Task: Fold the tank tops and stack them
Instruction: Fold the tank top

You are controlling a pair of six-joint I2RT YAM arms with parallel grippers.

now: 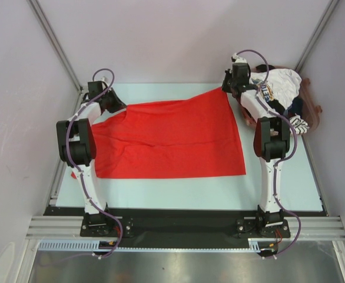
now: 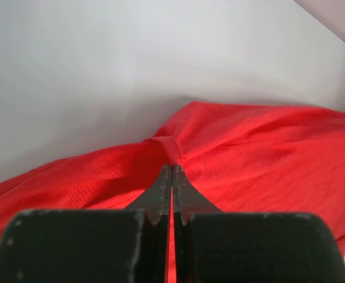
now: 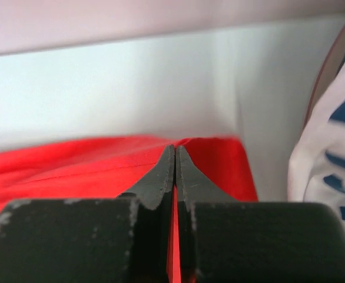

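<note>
Wrist and top external views show pincers (image 2: 172, 168) (image 3: 175, 148) gripping red tank top (image 1: 172, 141).

My left arm (image 1: 88, 183) and right arm (image 1: 271, 177): white links, black joint housings, looping purple cables (image 1: 70, 144), dark serrated fingers (image 2: 159, 190).

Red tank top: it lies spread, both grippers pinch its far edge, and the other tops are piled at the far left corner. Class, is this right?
No. The top external view shows the other tops piled at the far right corner. The red tank top, left gripper and right gripper are as stated.
</note>
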